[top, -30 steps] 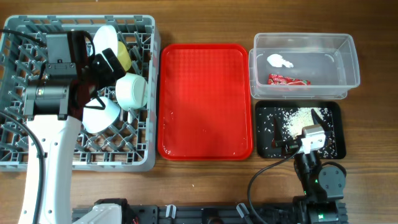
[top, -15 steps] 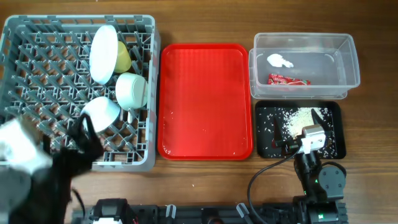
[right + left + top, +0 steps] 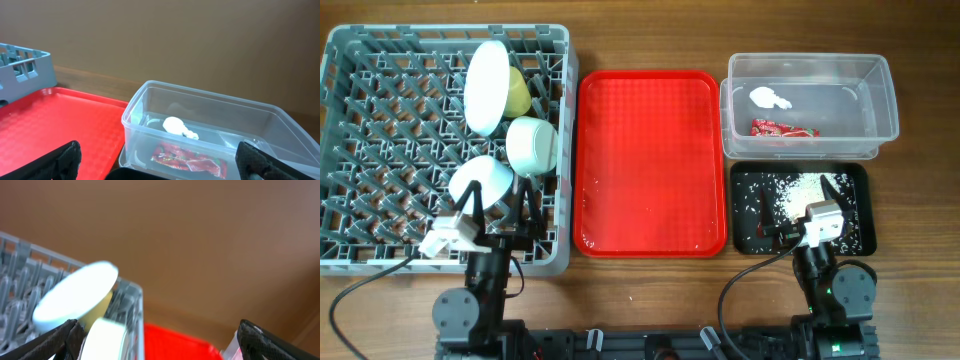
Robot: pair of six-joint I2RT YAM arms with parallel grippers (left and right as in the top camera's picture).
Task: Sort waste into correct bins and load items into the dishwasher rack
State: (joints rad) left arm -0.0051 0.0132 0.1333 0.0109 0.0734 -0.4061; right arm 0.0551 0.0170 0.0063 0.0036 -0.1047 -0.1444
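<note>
The grey dishwasher rack [image 3: 380, 150] holds a pale blue plate [image 3: 487, 72] on edge, a yellow cup [image 3: 519, 96] and two whitish bowls [image 3: 532, 145] [image 3: 482, 182]. My left gripper [image 3: 498, 215] is open and empty at the rack's front edge, by the nearer bowl. In the left wrist view the plate [image 3: 75, 297] and a bowl [image 3: 105, 340] show blurred. The clear tub [image 3: 880, 100] holds the white tissue [image 3: 770, 98] and red wrapper [image 3: 783, 128]. The black tray [image 3: 745, 235] holds rice scraps [image 3: 798, 188]. My right gripper [image 3: 798, 208] is open and empty over it. Fork and spoon are out of view.
The red serving tray [image 3: 650, 160] lies between the rack and the bins, with a few crumbs on it. The right wrist view shows the tub [image 3: 140, 107], tissue [image 3: 177, 126], wrapper [image 3: 190, 156] and red tray [image 3: 55, 125]. Both arm bases stand at the table's front edge.
My left arm has pulled back from over the rack down to the front edge. The plate, cup and bowls stay in the rack. The right arm has not moved.
</note>
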